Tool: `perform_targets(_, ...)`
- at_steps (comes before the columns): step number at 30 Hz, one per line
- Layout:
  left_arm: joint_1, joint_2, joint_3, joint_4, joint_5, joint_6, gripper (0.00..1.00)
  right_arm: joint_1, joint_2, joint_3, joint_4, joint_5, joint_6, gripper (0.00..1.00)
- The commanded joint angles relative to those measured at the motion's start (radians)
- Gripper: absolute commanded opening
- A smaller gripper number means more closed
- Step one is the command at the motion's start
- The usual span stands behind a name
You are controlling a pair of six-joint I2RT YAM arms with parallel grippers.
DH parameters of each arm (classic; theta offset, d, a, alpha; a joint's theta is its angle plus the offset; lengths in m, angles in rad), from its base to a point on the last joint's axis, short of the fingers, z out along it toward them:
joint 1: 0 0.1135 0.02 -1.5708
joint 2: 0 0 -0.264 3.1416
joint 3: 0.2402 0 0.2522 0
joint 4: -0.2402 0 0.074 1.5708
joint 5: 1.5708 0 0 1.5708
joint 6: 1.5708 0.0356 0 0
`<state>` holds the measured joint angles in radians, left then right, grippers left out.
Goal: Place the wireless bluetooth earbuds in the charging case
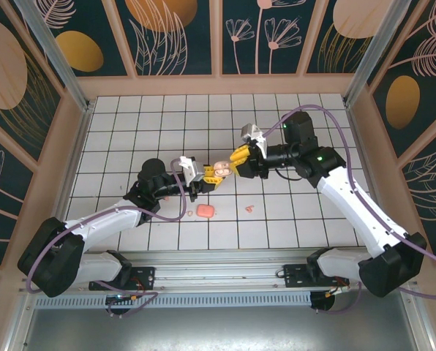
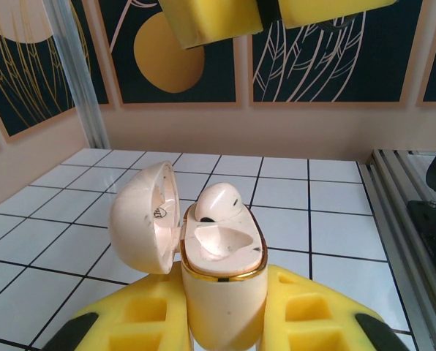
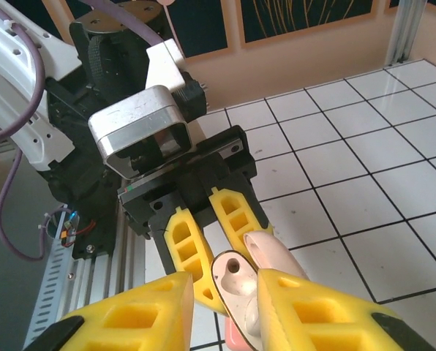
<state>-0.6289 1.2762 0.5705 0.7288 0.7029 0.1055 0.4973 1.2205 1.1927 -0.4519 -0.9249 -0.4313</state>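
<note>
In L claw [image 2: 225,322]: open charging case [image 2: 219,292], earbud [image 2: 216,205] in it.

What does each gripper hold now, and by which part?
The left gripper clamps the charging case by its lower body; the right gripper holds nothing.

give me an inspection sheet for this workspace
surface: white gridded table
job's things: case held off the table, lid open; one earbud sitting in it, other socket empty; second earbud lying on the table
clutter: pink piece on the table near the left arm
grippers: left gripper shut on the case; right gripper close by the case, jaws slightly apart, nothing between them
cables: purple cable loops along each arm, no snag seen
surroundings: leaf-patterned wall panels; metal rail at the near edge
</note>
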Motion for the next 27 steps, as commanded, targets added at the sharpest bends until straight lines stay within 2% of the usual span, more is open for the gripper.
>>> perform_targets(1,-0.005,-0.012,0.026,0.012,0.019,0.021,0.05,0.0,0.017,-0.003,0.004,-0.028,0.019,0.28)
perform_targets(5,-0.005,-0.012,0.021,0.008,-0.019,0.019,0.05,0.007,0.045,-0.014,0.008,-0.023,0.051,0.28)
perform_targets(8,0.009,-0.005,-0.004,0.019,-0.042,0.006,0.05,0.007,0.024,-0.039,0.075,0.075,0.161,0.32)
perform_targets(12,0.077,0.02,-0.048,0.08,-0.016,-0.076,0.05,0.009,-0.033,-0.089,0.152,0.178,0.272,0.32)
perform_targets(16,0.151,0.047,-0.091,0.141,-0.049,-0.163,0.05,0.03,-0.029,-0.087,0.145,0.288,0.438,0.33)
perform_targets(21,0.201,0.074,-0.108,0.121,-0.139,-0.24,0.04,0.17,0.018,-0.091,0.1,0.427,0.622,0.31)
perform_targets(27,0.278,0.122,-0.156,0.179,-0.176,-0.375,0.04,0.323,0.078,-0.166,0.196,0.52,0.899,0.3)
